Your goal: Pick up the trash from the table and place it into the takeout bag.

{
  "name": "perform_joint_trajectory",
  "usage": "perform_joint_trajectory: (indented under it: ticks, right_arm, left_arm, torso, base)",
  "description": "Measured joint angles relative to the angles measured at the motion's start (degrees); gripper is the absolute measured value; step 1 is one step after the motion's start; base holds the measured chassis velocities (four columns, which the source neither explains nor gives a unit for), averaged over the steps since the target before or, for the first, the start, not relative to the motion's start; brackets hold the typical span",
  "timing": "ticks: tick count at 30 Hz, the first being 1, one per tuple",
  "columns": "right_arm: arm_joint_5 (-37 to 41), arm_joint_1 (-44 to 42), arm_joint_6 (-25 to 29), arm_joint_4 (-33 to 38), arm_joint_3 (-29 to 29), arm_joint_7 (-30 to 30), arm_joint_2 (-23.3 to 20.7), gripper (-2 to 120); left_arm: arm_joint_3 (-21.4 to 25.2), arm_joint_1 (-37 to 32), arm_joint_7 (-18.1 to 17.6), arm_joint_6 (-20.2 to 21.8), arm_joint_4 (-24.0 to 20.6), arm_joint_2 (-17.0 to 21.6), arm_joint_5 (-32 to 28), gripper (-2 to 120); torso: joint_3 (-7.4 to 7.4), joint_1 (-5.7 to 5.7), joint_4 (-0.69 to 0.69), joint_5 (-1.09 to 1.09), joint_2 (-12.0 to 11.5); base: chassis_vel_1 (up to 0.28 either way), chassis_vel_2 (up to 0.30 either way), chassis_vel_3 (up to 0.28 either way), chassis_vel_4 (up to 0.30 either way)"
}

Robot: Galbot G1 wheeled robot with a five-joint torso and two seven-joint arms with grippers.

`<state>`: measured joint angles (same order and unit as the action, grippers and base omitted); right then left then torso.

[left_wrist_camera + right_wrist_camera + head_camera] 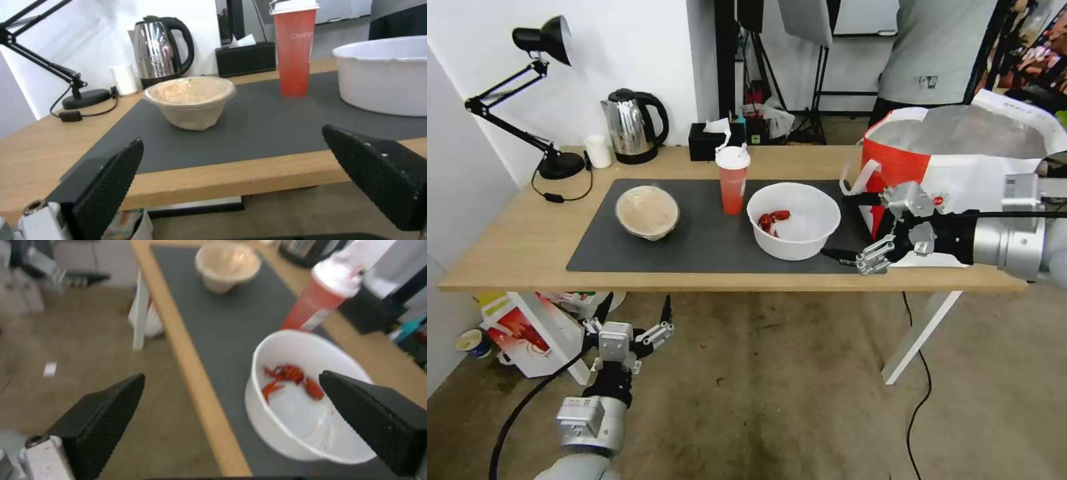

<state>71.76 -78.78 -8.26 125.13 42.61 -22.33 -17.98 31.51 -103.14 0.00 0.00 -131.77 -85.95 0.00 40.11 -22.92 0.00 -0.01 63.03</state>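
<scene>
White plastic bowl (794,220) just beside open right pincer (844,227).

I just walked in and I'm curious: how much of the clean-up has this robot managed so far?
Nothing looks bagged yet. The white plastic bowl with red scraps, the red cup with lid and the beige paper bowl all sit on the table's grey mat. The right gripper hangs open beside the white bowl, in front of the takeout bag. The left gripper waits open in front of the table edge.
</scene>
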Motion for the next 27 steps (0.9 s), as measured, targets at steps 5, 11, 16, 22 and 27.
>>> perform_joint_trajectory:
  ticks: [5, 11, 16, 22, 27]
  right_arm:
    - [0.72, -0.28, -0.18, -0.40, 0.27, -0.72, -2.51, 100]
    - [1.53, -0.98, -0.33, -0.85, 0.58, -1.33, -4.72, 100]
    - [3.58, -3.01, -0.68, -2.14, 1.64, -2.97, -10.55, 100]
    - [7.52, -6.91, -1.35, -4.63, 3.76, -6.03, -21.50, 100]
    - [9.64, -9.00, -1.70, -5.91, 4.88, -7.67, -27.34, 100]
  left_arm:
    - [0.00, 0.00, 0.00, 0.00, 0.00, 0.00, 0.00, 100]
    - [0.00, 0.00, 0.00, 0.00, 0.00, 0.00, 0.00, 100]
    - [0.00, 0.00, 0.00, 0.00, 0.00, 0.00, 0.00, 100]
    - [0.01, 0.01, 0.00, 0.00, 0.00, 0.00, 0.00, 100]
    - [0.01, 0.00, 0.00, 0.00, 0.00, 0.00, 0.00, 100]
  torso:
    - [0.00, 0.00, 0.01, 0.01, 0.00]
    - [0.00, 0.00, -0.02, 0.04, 0.00]
    - [0.00, 0.00, 0.01, -0.01, 0.00]
    - [0.00, 0.00, 0.00, -0.01, 0.00]
    - [0.00, -0.01, 0.03, -0.03, -0.01]
  base:
    - [0.000, 0.000, 0.000, 0.000]
    - [0.000, 0.000, 0.000, 0.000]
    - [0.000, 0.000, 0.000, 0.000]
    - [0.000, 0.000, 0.000, 0.000]
    - [0.000, 0.000, 0.000, 0.000]
